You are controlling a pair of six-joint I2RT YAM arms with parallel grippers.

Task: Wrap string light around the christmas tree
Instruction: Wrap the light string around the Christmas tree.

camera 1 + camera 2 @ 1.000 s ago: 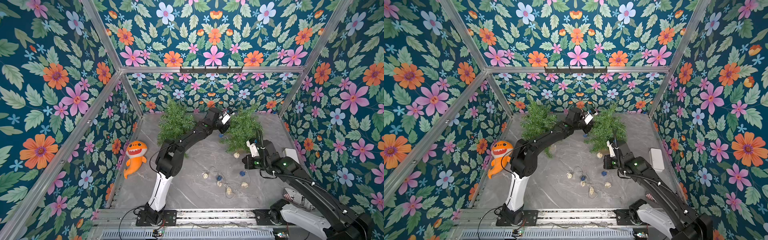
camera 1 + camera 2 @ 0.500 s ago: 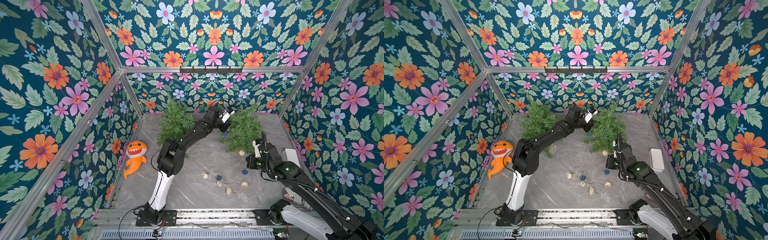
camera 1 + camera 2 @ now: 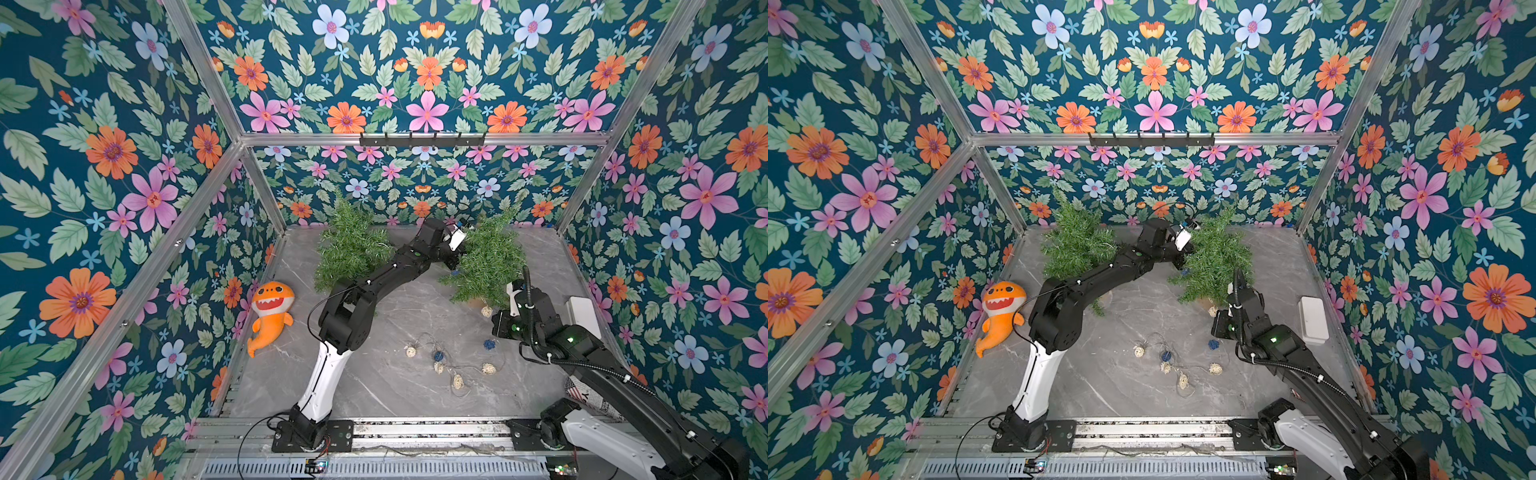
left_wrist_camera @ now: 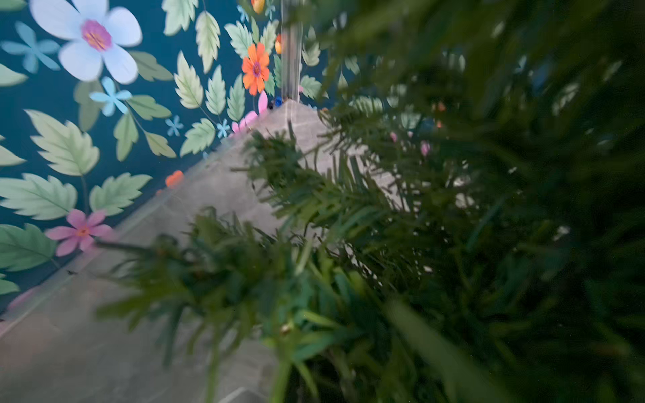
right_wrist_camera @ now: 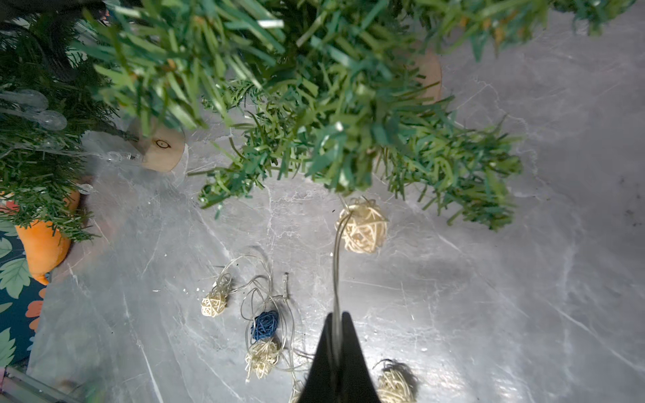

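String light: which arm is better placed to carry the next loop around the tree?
Right, probably. The right gripper is shut on the string light wire at the base of the christmas tree; the left gripper is buried in foliage, its hold hidden.

We see a grey marbled table [image 3: 386,390] carrying the christmas tree [image 3: 488,262] at back right and a second tree [image 3: 349,249] at back left. An orange shark plush [image 3: 270,316] lies by its left edge and a white box [image 3: 582,316] by its right. Loose string light [image 3: 437,356] balls sprawl mid-table.

String light [image 3: 1166,367] near christmas tree [image 3: 1214,262]
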